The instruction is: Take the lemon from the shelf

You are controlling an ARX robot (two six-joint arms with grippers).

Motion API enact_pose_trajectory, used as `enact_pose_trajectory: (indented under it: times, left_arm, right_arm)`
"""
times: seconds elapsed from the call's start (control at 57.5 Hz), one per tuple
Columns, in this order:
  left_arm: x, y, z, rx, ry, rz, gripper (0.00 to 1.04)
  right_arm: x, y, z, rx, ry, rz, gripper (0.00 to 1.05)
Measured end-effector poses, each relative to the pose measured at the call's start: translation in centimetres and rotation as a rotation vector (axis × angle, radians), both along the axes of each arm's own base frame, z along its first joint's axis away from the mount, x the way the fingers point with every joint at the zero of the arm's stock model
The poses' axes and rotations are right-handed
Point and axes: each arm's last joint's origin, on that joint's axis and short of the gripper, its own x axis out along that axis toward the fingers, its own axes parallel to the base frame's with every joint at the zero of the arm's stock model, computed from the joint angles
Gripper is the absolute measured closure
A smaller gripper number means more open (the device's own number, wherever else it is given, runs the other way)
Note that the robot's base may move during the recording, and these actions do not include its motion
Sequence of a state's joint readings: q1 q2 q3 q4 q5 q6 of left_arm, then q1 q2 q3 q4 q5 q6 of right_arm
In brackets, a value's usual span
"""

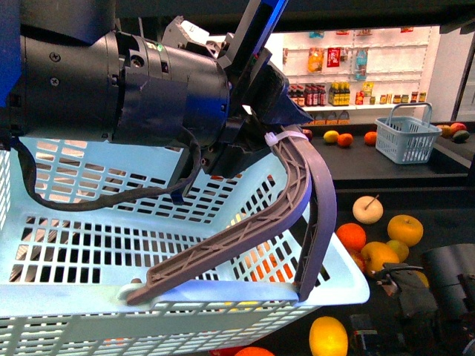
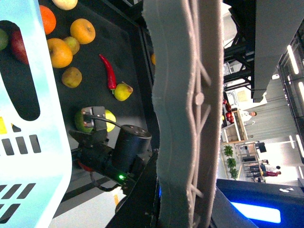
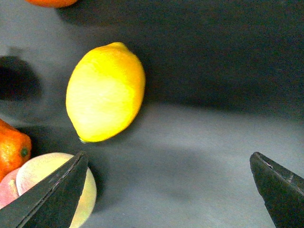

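Note:
The lemon [image 3: 105, 92], bright yellow and oval, lies on the shelf's dark tray [image 3: 213, 118]. My right gripper [image 3: 168, 156] is open just above the tray; the lemon lies ahead of the gap, nearer one finger [image 3: 52, 194] and not between the two. In the left wrist view a yellow-green fruit [image 2: 111, 121] shows partly under the right gripper. My left gripper [image 1: 260, 137] is shut on the grey basket handle [image 1: 297, 185] and holds the light blue basket [image 1: 89, 245] up. The handle runs down the middle of the left wrist view [image 2: 185, 118].
A pale fruit [image 3: 33, 175] and an orange one [image 3: 12, 147] lie close beside the finger nearest the lemon. More orange-yellow fruits [image 1: 404, 230], a red chilli [image 2: 108, 71] and a pear [image 2: 122, 91] lie on the tray. A small basket [image 1: 407, 137] stands on the far shelf.

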State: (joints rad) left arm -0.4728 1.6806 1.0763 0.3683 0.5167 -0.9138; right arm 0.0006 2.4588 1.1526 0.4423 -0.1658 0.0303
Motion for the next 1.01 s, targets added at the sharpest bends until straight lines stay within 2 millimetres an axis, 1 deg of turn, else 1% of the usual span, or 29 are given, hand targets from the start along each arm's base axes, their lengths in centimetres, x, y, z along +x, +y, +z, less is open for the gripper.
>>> enact_pose_trajectory:
  times: [0.104, 0.243, 0.33, 0.504, 0.591, 0.783, 1.009]
  left_arm:
    - [0.0, 0.0, 0.0, 0.001, -0.001, 0.001, 0.95]
    - [0.0, 0.0, 0.0, 0.001, -0.001, 0.0, 0.95]
    - [0.0, 0.0, 0.0, 0.001, -0.001, 0.001, 0.95]
    - [0.0, 0.0, 0.0, 0.0, 0.0, 0.0, 0.95]
    - [0.0, 0.0, 0.0, 0.0, 0.0, 0.0, 0.95]
    - [0.0, 0.0, 0.0, 0.001, -0.001, 0.001, 0.95]
    - [0.0, 0.0, 0.0, 0.001, -0.001, 0.001, 0.95]
  right_arm:
    - [1.1, 1.2, -1.4, -0.024, 0.003, 0.031, 0.02]
    - [2.4, 2.3, -2.7, -0.056, -0.006, 0.043, 0.02]
    - [3.3, 3.0, -3.1, -0.048, -0.011, 0.045, 0.02]
    - [5.0, 4.8, -2.9, -0.025, -0.031, 0.05, 0.02]
    - [5.5, 5.6, -3.2, -0.022, -0.035, 0.057, 0.02]
    - [6.5, 6.6, -4.1, -0.009, -0.026, 0.058, 0.02]
    - [7.7, 7.0, -5.2, 0.007, -0.018, 0.028, 0.02]
